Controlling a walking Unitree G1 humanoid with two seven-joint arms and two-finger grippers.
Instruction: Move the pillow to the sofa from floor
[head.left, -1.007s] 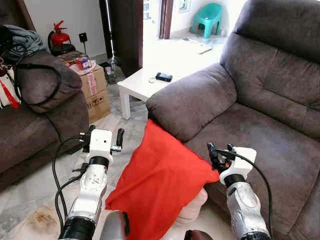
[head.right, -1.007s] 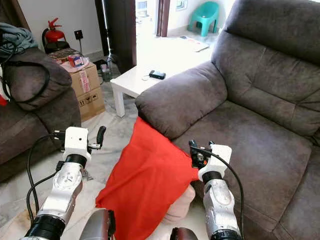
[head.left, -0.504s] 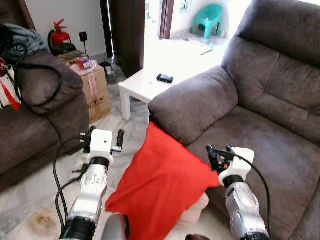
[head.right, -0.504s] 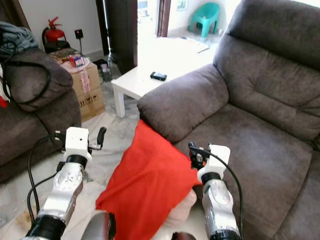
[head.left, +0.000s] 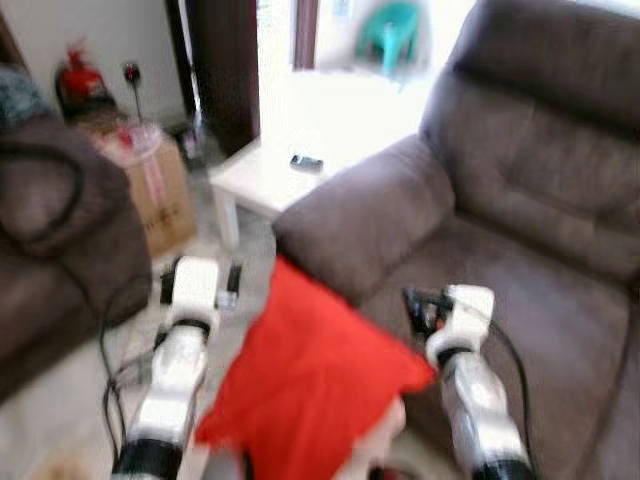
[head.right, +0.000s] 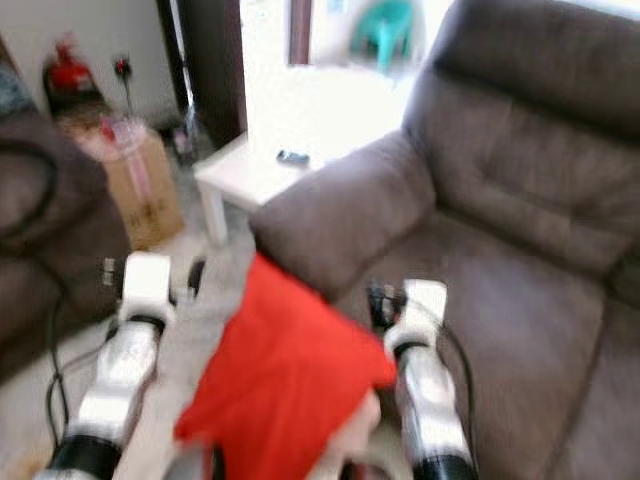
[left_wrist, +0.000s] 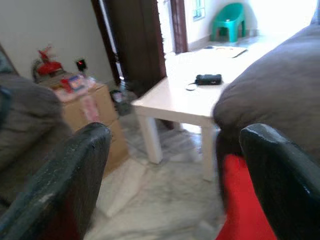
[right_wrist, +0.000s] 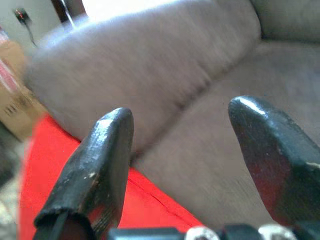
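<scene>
You had the grey sofa filling the right of the scene, its arm reaching toward the middle. A second dark couch sat at the far left. The red pillow stood between your two arms, near the sofa's front edge, its top corner just below the sofa arm; with the head views blurred, it seemed to lean there. The white table stood farther off, a small dark object on it, and a cardboard box to its left. Your left gripper had fingers spread wide. Your right gripper, fingers also apart, faced the sofa arm.
</scene>
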